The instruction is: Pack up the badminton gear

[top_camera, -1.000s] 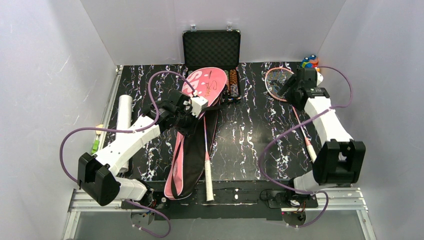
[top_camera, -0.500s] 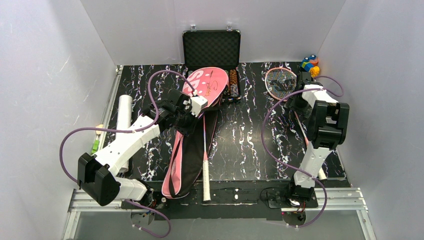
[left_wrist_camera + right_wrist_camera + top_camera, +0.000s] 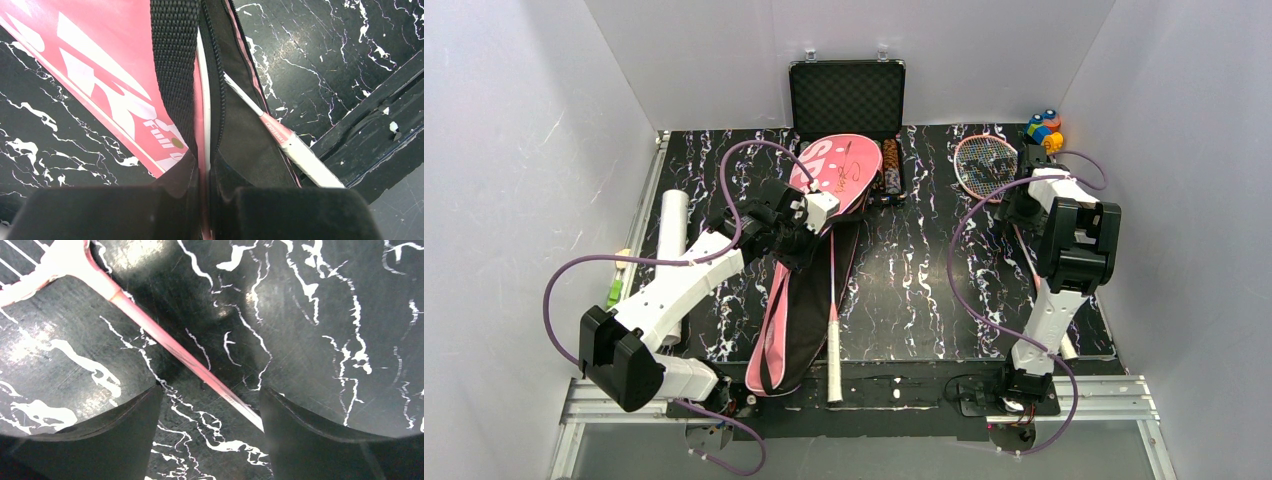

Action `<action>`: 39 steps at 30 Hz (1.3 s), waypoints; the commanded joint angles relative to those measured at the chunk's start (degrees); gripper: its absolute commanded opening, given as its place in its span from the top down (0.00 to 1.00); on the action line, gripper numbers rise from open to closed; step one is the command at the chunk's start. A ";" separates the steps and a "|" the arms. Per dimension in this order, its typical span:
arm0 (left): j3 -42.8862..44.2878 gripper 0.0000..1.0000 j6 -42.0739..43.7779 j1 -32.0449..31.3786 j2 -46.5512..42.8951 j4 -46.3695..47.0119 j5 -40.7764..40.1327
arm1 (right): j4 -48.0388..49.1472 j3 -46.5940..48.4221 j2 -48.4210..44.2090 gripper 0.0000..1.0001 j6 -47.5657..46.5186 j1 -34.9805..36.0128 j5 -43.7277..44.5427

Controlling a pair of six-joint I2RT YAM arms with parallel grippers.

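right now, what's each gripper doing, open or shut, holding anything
left gripper: closed, pinching the edge of the pink cover
right gripper: open, holding nothing, poised over the racket shaft

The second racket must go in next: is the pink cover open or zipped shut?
Open. The pink cover gapes along one side, its black lining shows, and a racket lies in the gap, handle sticking out.

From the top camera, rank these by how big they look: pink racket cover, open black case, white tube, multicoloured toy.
Largest to smallest:
1. pink racket cover
2. black case
3. white tube
4. multicoloured toy
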 commanded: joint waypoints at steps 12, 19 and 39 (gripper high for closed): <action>3.98 1.00 0.90 0.06 -3.88 1.63 -1.72 | -3.60 3.87 -0.17 0.38 3.16 -0.20 -29.14; 5.28 1.00 0.87 0.02 -4.04 0.44 -2.83 | -2.13 0.56 -1.39 0.46 4.78 1.94 -31.28; 3.30 1.00 1.32 0.02 -6.14 0.60 -2.77 | -3.73 -2.86 -4.61 0.29 1.99 -0.80 -13.20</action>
